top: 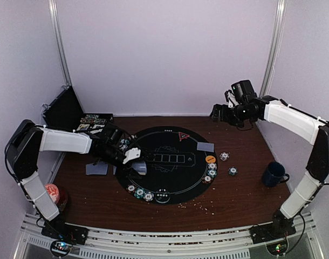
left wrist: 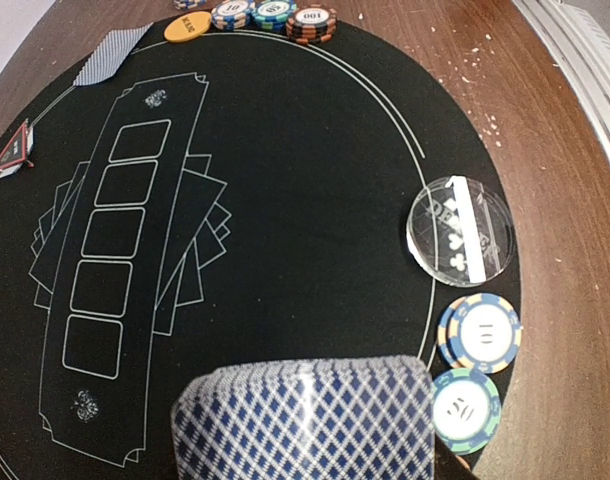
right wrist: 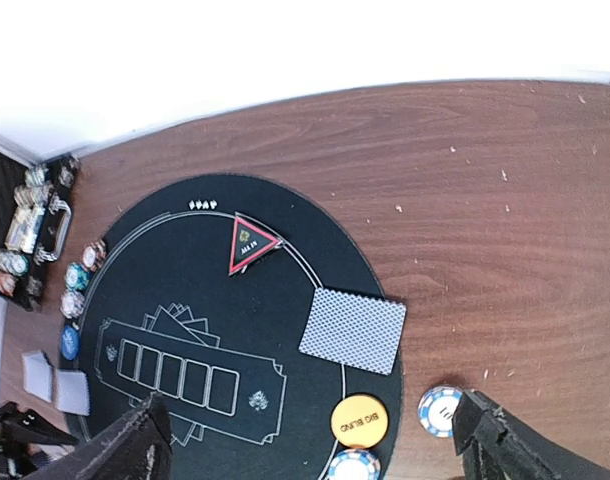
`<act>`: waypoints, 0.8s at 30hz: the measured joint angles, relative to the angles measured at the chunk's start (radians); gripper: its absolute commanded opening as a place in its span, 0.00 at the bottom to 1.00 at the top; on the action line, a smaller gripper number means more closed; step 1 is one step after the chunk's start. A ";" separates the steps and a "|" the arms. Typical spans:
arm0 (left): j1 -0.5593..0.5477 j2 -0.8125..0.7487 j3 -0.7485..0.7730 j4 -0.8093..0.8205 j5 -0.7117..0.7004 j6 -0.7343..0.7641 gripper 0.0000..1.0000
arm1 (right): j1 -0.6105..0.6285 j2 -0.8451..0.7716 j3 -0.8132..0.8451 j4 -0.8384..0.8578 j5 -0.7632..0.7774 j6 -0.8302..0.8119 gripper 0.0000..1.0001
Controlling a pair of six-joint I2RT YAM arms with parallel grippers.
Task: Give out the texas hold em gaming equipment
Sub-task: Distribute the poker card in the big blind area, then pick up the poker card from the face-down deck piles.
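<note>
Left wrist view: we see the left pincer [top: 135, 162] gripping playing cards [left wrist: 305, 420] above the mat [left wrist: 315, 200]. The card boxes [left wrist: 110, 250] lie ahead-left, running lengthwise away. The right pincer [right wrist: 310, 445] is open, well apart.

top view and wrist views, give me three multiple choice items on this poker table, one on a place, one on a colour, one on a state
1. Where is the triangle marker? A at the far edge of the mat; B off the mat; C at the mat's middle
2. What colour is the Big Blind button? A green; B orange; C white
3. How is the right gripper? A shut tight; B gripping something; C open wide

1 A: it lies just inside the mat's far rim.
2 B: its face is plainly orange.
3 C: its fingers stand far apart with nothing between them.
</note>
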 measured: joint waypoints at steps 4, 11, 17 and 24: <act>0.000 0.000 0.000 0.000 0.000 0.000 0.42 | -0.009 -0.128 -0.204 0.145 -0.056 0.078 1.00; 0.000 0.000 0.000 0.000 0.000 0.000 0.42 | 0.095 -0.202 -0.452 0.436 -0.237 0.148 1.00; 0.000 0.000 0.000 0.000 0.002 0.002 0.42 | 0.275 -0.121 -0.459 0.587 -0.274 0.150 1.00; 0.000 0.000 0.000 0.000 0.004 0.005 0.43 | 0.405 0.107 -0.387 0.694 -0.290 0.180 1.00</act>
